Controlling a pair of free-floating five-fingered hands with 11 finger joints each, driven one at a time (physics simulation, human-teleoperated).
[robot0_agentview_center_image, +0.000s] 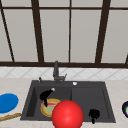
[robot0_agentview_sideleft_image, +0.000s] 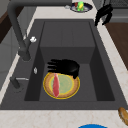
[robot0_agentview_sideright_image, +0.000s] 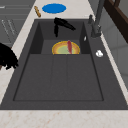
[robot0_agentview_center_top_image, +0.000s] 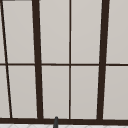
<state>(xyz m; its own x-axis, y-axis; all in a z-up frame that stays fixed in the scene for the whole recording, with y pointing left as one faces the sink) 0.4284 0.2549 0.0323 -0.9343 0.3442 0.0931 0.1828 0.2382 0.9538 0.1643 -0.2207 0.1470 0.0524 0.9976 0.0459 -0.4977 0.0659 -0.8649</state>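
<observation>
My left hand (robot0_agentview_center_image: 45, 96) hovers in the sink's left basin, just above the far edge of a yellow-rimmed plate (robot0_agentview_center_image: 43, 108) with a green centre. Its fingers are straight and point toward the faucet side, as the left side view shows of the left hand (robot0_agentview_sideleft_image: 65, 67). A red strip of food (robot0_agentview_sideleft_image: 56, 85) lies on the plate (robot0_agentview_sideleft_image: 74, 91). My right hand (robot0_agentview_center_image: 94, 114) hangs over the sink's front right edge, fingers loosely drooping, holding nothing. A big red ball (robot0_agentview_center_image: 67, 115) covers part of the plate in the front view.
The dark sink (robot0_agentview_center_image: 86, 100) has a faucet (robot0_agentview_center_image: 56, 71) at the back. A blue plate (robot0_agentview_center_image: 7, 102) and a wooden stick (robot0_agentview_center_image: 10, 116) lie on the left counter. A dark bowl (robot0_agentview_sideleft_image: 80, 6) with green and yellow food stands on the right counter.
</observation>
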